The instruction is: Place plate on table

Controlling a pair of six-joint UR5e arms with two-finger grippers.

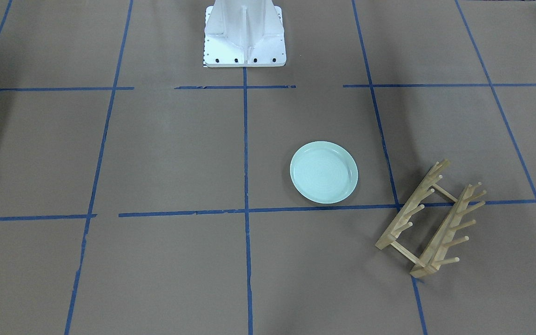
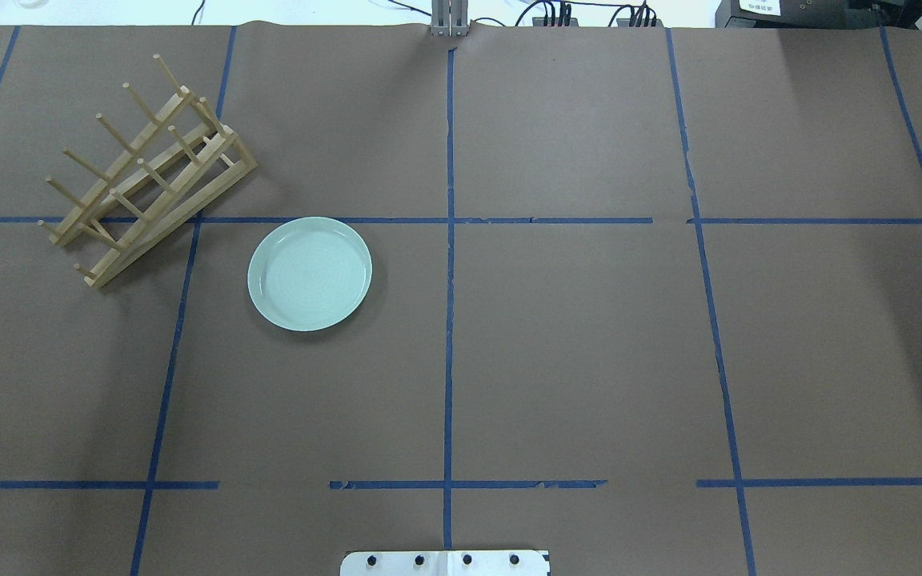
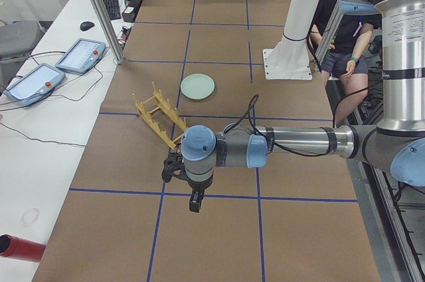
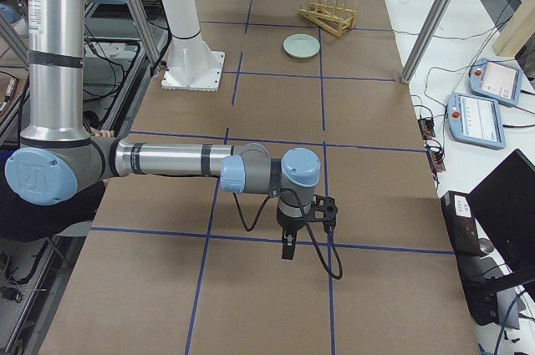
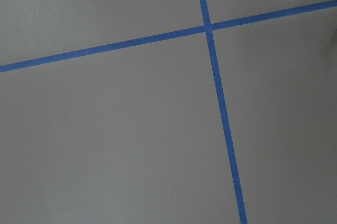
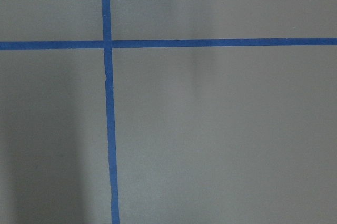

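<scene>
The pale mint-green plate lies flat and upright on the brown paper-covered table, beside the wooden peg rack and apart from it. It also shows in the overhead view and in both side views. Neither gripper is near it. My left gripper hangs over the table beyond its left end, past the rack. My right gripper hangs over the far opposite end. Both show only in the side views, so I cannot tell whether they are open or shut. Neither holds the plate.
The rack stands empty at an angle to the left of the plate. The white robot base is at the table's near-robot edge. Tablets lie on a side bench. A person stands behind the base. Wrist views show only paper and tape lines.
</scene>
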